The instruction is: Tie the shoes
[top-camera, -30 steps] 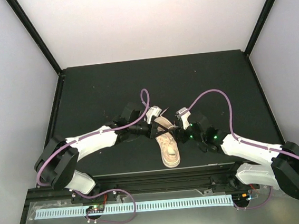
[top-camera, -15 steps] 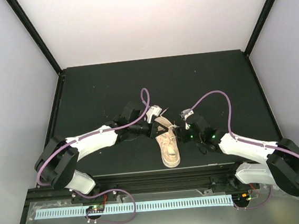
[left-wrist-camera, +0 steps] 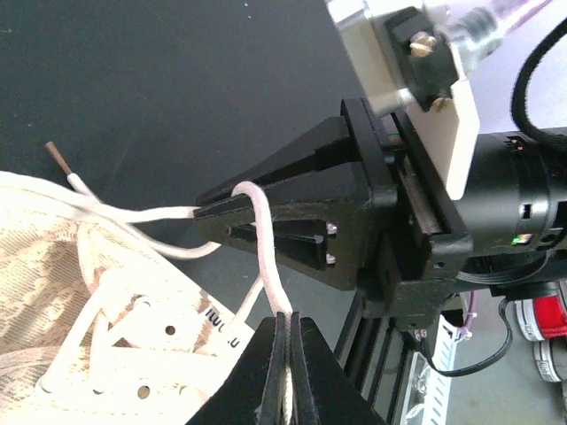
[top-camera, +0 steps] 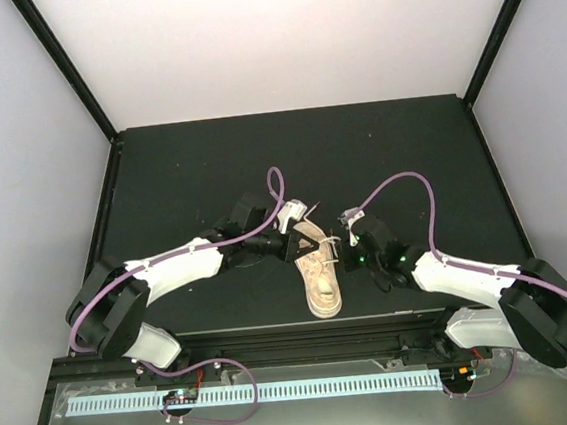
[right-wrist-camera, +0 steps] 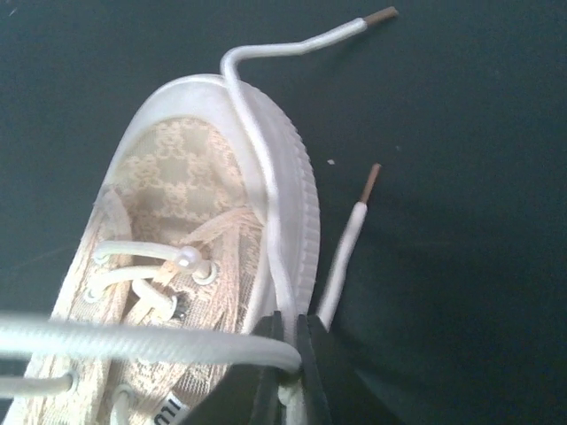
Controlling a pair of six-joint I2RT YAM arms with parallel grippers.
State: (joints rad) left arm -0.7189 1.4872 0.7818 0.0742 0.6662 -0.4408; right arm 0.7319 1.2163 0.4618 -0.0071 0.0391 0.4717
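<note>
Black matte table (top-camera: 179,172) floors a white-walled booth, and the work sits near its front edge, between the two arms. On the left, the left gripper (left-wrist-camera: 286,320) has its fingers pressed together on one strand of the off-white laces (left-wrist-camera: 263,257). That strand rises from the pinch and hooks over the tip of the other arm's fingers. In the middle lies the sneaker (top-camera: 321,274), upright on its sole and just beside both grippers; its eyelets are threaded but no knot shows. On the right, the right gripper (right-wrist-camera: 291,328) also has its fingers closed, nipping a strand that runs over the rounded end of the pale sole and ends on the table in a brown aglet (right-wrist-camera: 383,15). A second free end lies just beside the sole.

My reading is that the arms are crossing strands for the first knot. The lace is thin and smooth, so a hard pull may slide it out of either pinch. The sneaker is light and unheld, so an uneven pull could drag or tip it. The hooked strand may snag on the right fingertip, and grippers this close could collide
</note>
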